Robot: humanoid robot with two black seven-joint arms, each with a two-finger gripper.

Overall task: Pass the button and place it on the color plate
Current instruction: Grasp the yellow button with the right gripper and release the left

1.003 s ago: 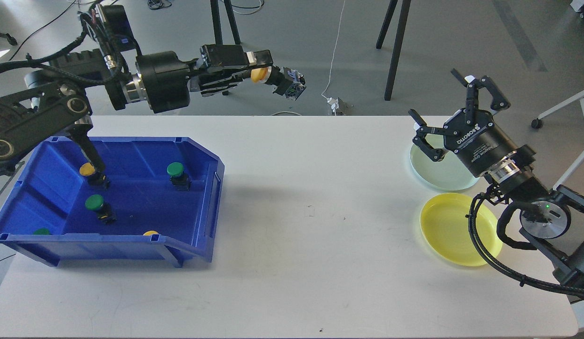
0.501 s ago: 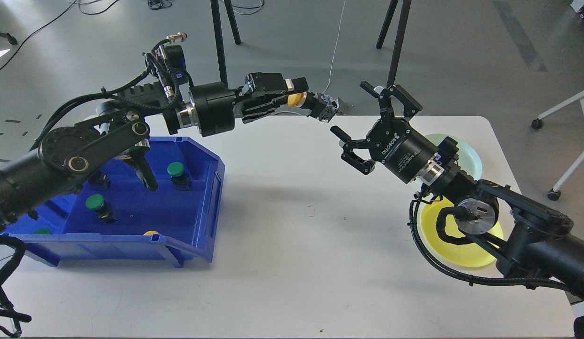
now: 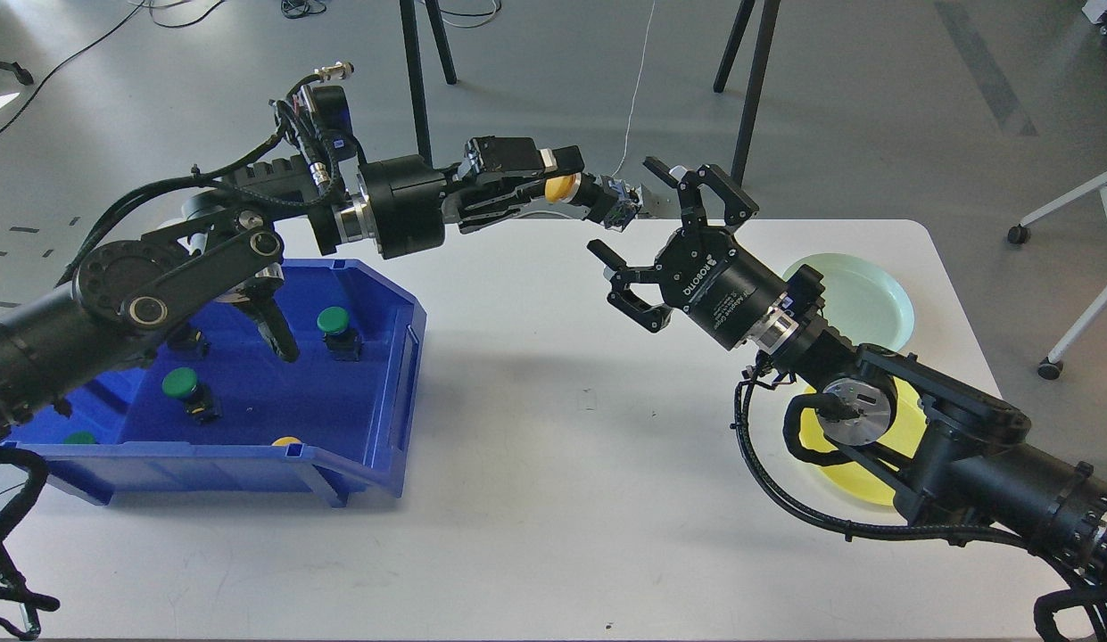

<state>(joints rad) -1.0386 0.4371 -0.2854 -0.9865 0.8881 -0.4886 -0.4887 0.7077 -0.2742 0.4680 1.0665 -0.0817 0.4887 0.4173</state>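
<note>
My left gripper (image 3: 562, 183) is shut on a yellow push button (image 3: 564, 187) and holds it in the air over the table's far edge, with the button's grey block end (image 3: 620, 207) pointing right. My right gripper (image 3: 631, 212) is open, its fingers spread just to the right of that block end, not touching it as far as I can tell. A yellow plate (image 3: 910, 428) lies at the right, partly hidden by my right arm. A pale green plate (image 3: 861, 294) lies behind it.
A blue bin (image 3: 375, 446) stands at the left with green buttons (image 3: 333, 319) and the tops of yellow buttons (image 3: 287, 440) inside. Stand legs (image 3: 749, 89) rise behind the table. A chair leg (image 3: 1066, 339) is at the right.
My left arm brought the yellow button right and down, then held still. My right gripper swung left from over the plates to the button's end, still open.
</note>
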